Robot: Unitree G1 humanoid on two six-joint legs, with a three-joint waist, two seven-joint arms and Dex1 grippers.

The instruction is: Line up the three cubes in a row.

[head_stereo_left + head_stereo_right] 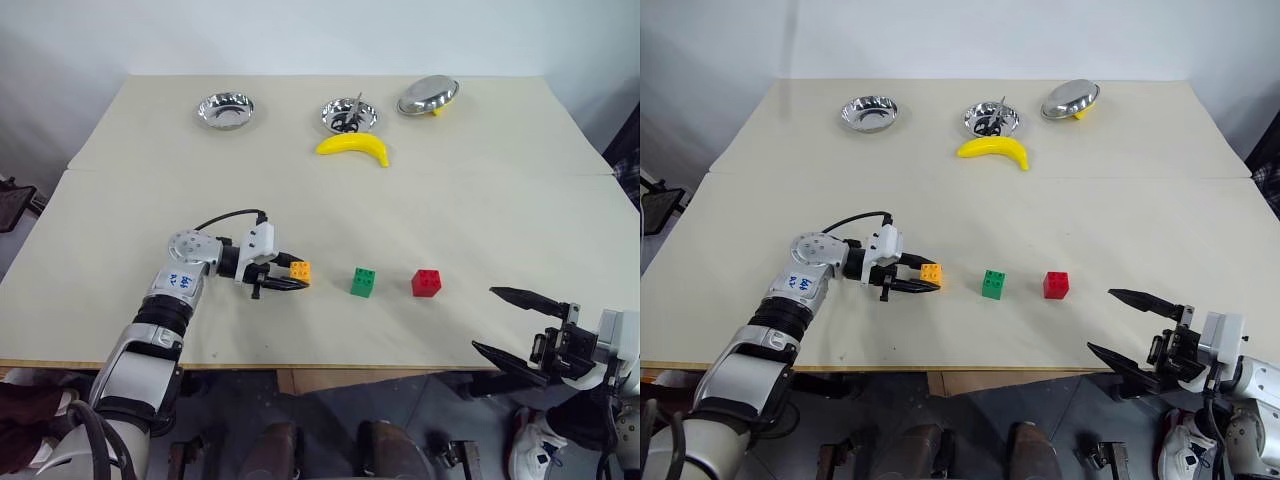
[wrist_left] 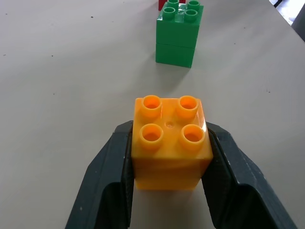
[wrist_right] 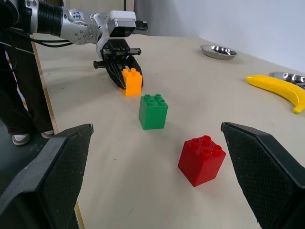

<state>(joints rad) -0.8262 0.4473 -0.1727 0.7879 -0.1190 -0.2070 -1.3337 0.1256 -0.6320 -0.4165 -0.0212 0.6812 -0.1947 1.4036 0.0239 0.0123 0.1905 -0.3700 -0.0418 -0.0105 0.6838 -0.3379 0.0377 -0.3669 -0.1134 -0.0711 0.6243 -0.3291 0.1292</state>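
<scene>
Three studded cubes stand in a line across the front part of the table: the orange cube (image 1: 300,269) on the left, the green cube (image 1: 364,282) in the middle, the red cube (image 1: 426,283) on the right. My left gripper (image 1: 296,275) reaches in from the left, starting to let go of the orange cube, and the left wrist view shows a black finger (image 2: 116,171) pressed against each side of that cube (image 2: 169,143), which rests on the table. Off the table's front right corner, my right gripper (image 1: 484,318) hangs open and holds nothing, a good way from the red cube (image 3: 201,160).
A yellow banana (image 1: 355,148) lies at the back centre. Behind it are a steel bowl (image 1: 225,109), a second bowl (image 1: 349,115) with a metal object in it, and a tipped bowl (image 1: 429,96). The table's front edge (image 1: 330,362) runs just below the cubes.
</scene>
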